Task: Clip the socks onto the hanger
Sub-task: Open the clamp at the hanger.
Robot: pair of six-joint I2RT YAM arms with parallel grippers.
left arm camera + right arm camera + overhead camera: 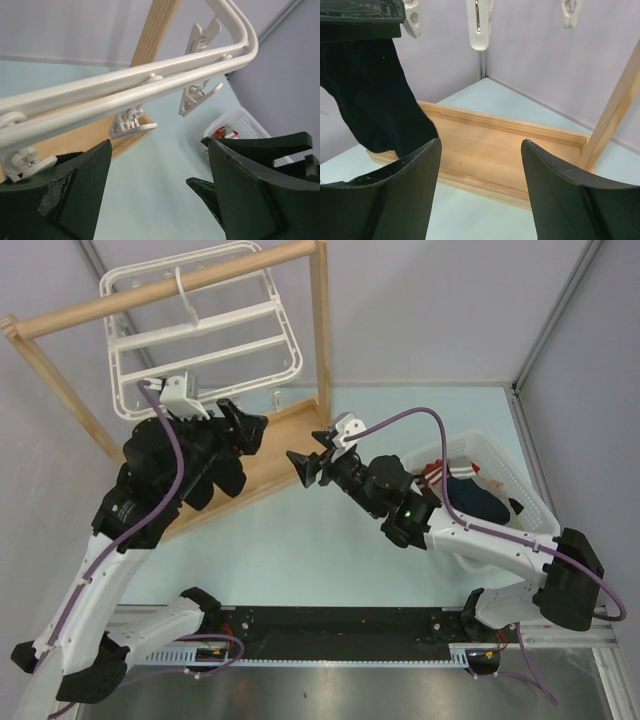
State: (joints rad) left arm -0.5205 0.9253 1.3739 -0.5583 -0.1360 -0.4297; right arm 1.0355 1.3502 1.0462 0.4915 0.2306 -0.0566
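The right pincer (480, 145) stands open with nothing between its jaws, facing the base tray (495, 145) of the wooden stand (165, 288). Just to its upper left in the wrist view a black sock (372, 100) hangs down; its top is hidden behind a dark block, so I cannot tell whether a clip grips it. More clips (479, 25) dangle above.

The left pincer (159, 150) is also spread wide and empty, raised just under the white hanger (100, 102), whose hook sits on the stand's rail.

Well to the right, on the pale worktop (300, 550), a white basket (532, 492) holds a dark navy sock (475, 498) among other garments.
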